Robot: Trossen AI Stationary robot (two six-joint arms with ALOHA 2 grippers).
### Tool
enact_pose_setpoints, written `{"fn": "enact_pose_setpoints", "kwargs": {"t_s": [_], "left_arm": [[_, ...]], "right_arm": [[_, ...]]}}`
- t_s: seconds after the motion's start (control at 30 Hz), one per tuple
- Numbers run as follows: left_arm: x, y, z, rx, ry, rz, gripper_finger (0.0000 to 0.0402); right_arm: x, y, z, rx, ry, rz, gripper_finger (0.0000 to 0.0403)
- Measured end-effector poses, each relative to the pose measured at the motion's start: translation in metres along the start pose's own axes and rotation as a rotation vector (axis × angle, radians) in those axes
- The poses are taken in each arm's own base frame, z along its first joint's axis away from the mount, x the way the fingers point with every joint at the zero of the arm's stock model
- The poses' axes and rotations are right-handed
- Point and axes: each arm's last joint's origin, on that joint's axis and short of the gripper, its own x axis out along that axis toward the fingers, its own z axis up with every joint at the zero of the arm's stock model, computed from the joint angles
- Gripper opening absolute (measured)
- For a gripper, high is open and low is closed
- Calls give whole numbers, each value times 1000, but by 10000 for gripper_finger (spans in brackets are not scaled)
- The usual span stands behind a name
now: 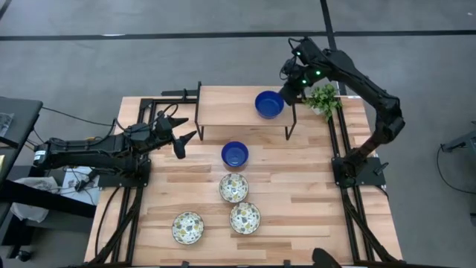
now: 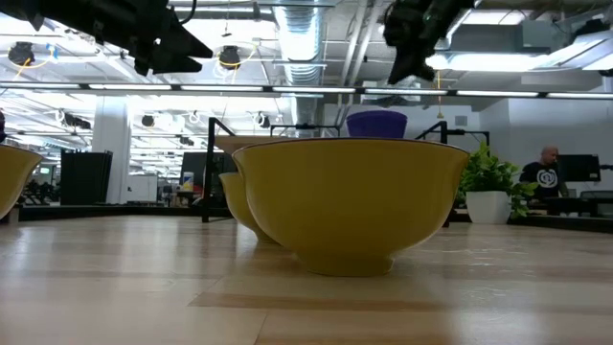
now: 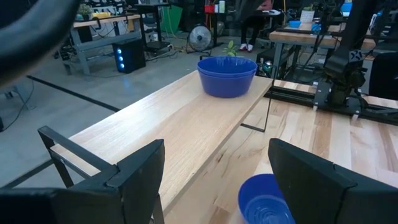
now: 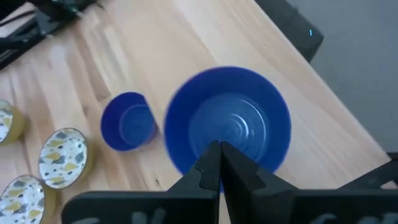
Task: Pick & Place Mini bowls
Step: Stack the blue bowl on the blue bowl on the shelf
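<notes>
Pale wooden planks covered the table (image 1: pixel 297 201), and a raised wooden shelf (image 1: pixel 230 112) on dark legs stood across its far side. On that shelf sat a blue bowl (image 1: pixel 268 103); in the left wrist view it looked like two blue bowls nested one in the other, which would fit stacking as the purpose of the shelf. The right gripper (image 1: pixel 288 91) hung just above that bowl's rim, its fingers pressed together with nothing between them, so it seemed to have let the bowl go and held no load. One more blue bowl (image 1: pixel 234 154) waited on the table just in front of the shelf. Three patterned bowls (image 1: pixel 233 187) lay nearer the front edge, two close together and a third off to the left. The left gripper (image 1: pixel 181 138) hovered at the table's left side, fingers spread wide and empty, pointing nearly level toward the shelf, probably placed to take the single blue bowl next. A small green plant (image 1: pixel 323 98) stood beside the shelf's right end
</notes>
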Motion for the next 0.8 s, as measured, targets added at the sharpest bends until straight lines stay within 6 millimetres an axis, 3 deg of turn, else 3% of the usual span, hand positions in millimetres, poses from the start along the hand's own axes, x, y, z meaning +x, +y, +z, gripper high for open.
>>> {"fn": "enact_pose_setpoints", "kwargs": {"t_s": [0.5,0.63,0.8], "left_arm": [[0,0,0,3,-2,0,285],[0,0,0,2,-4,0,285],[0,0,1,-3,-10,-3,285]], "right_arm": [[-76,40,-30,-31,-133,-108,0],[-82,52,-50,-15,-169,-147,0],[-77,62,-85,14,-261,-153,0]]}}
